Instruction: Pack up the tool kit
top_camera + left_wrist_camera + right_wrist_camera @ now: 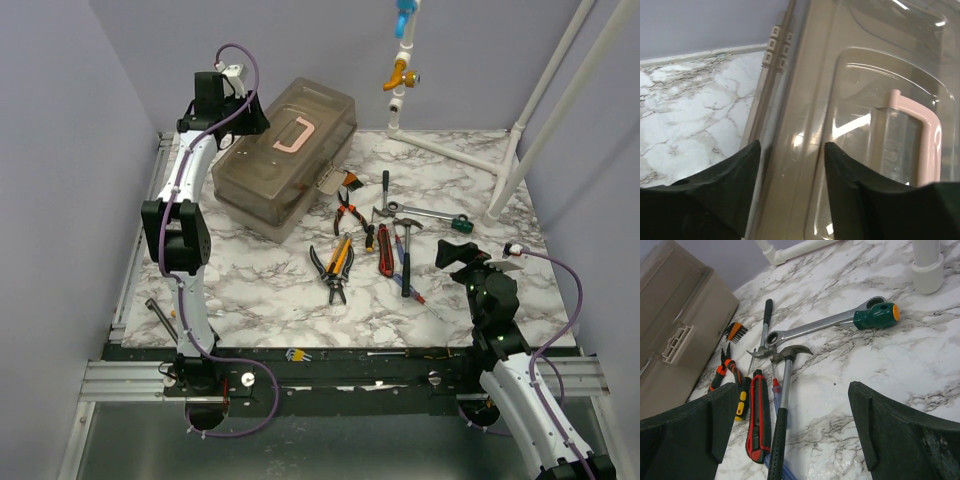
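The tool kit's translucent grey-brown toolbox (285, 165) stands closed at the back left, its pink handle (295, 135) flat on the lid. My left gripper (238, 118) hangs over the box's far left edge. In the left wrist view its fingers (747, 167) stand apart on either side of the lid's rim (790, 130), and I cannot see whether they touch it. Hammer (785, 385), red knife (759, 415), orange pliers (725, 365) and wrench (815, 327) lie loose on the marble. My right gripper (465, 255) hovers wide open, just right of these tools, holding nothing.
Yellow-handled pliers (335, 265) and a black screwdriver (385, 185) lie among the tools. A white pipe frame (530, 120) stands at the back right, with a hanging valve (400, 75) above. Hex keys (297, 354) rest at the front edge.
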